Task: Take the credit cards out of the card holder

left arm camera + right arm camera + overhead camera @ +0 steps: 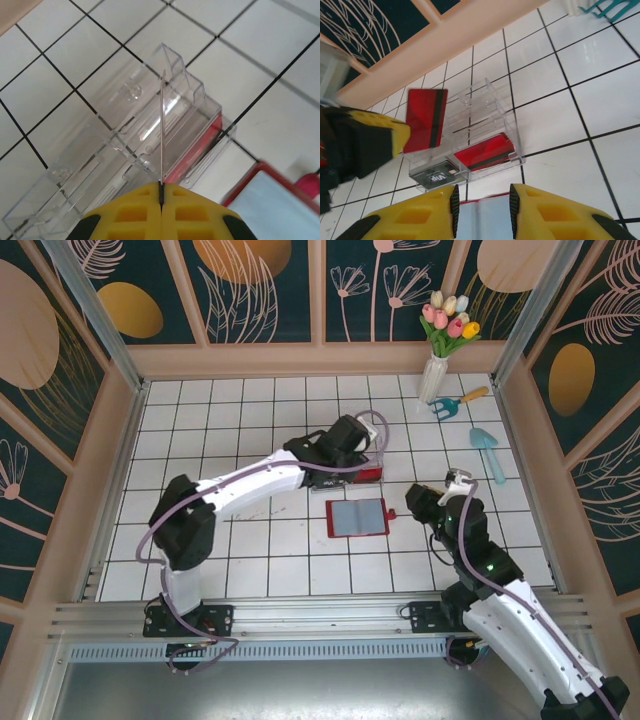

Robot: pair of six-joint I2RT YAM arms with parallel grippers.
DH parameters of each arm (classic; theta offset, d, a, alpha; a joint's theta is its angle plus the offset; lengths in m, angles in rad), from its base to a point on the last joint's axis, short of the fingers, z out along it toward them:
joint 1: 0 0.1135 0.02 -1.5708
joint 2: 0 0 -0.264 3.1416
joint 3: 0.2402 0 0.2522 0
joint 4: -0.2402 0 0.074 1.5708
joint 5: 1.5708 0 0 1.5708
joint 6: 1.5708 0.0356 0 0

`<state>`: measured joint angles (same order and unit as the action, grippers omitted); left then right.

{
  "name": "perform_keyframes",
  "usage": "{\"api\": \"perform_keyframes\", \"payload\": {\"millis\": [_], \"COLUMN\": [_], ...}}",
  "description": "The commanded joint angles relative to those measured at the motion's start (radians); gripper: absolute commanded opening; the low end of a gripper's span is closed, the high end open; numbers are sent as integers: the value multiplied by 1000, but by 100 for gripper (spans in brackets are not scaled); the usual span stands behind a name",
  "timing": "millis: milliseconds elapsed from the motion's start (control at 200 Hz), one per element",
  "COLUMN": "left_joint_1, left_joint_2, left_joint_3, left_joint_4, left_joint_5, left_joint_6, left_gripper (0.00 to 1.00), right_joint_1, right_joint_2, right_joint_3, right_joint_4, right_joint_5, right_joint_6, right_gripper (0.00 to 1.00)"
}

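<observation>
White tiled worktop [250, 560], floral walls [260, 290]; card holder [357, 518] open flat at frame centre; left gripper [161, 192] clamped on red card [425, 120], likely light, stiff, slick, best pinched by one short edge; right gripper [484, 200] parted, empty

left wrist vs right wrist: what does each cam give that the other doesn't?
Left wrist: held card edge-on, pinched in the shut left gripper. Right wrist: that card's red face with black stripe, a black Vip card in the clear box, teal rake, open right gripper. Both: clear box, red card lying inside it, card holder.
</observation>
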<state>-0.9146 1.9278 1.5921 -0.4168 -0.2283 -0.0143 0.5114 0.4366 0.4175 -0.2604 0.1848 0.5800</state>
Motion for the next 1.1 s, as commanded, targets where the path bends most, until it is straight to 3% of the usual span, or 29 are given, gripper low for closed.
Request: {"api": "perform_keyframes", "payload": {"millis": [0,500,556,611,696,726,1096], "left_joint_1": [-23,-96,-100,-104,-107,-107,-123], "left_joint_2": [49,37,39,46,52,55,56], "left_joint_3": [48,-37,-40,-39,-40,-39,-50], "left_joint_4": [-76,8,16,19,25,28,55], "left_joint_5": [-88,-160,-167,-182,-193,-196,-211], "left_joint_6": [144,304,310,320,330,332,346], "left_gripper": [0,2,2,2,2,2,4], "right_joint_1": [-5,-4,-5,-5,-5,-4,-7], "right_joint_2": [-14,-9,-9,-10,-11,-10,-11], "right_joint_3": [-18,-37,-44,-50,-58,-61,-75], "right_joint_4": [-45,-35,-31,-29,-33,-35,-46], "right_joint_5": [51,32,25,21,27,31,64], "right_joint_6": [27,34,39,45,59,64,102], "right_gripper": [34,38,46,64,84,98,99]}}
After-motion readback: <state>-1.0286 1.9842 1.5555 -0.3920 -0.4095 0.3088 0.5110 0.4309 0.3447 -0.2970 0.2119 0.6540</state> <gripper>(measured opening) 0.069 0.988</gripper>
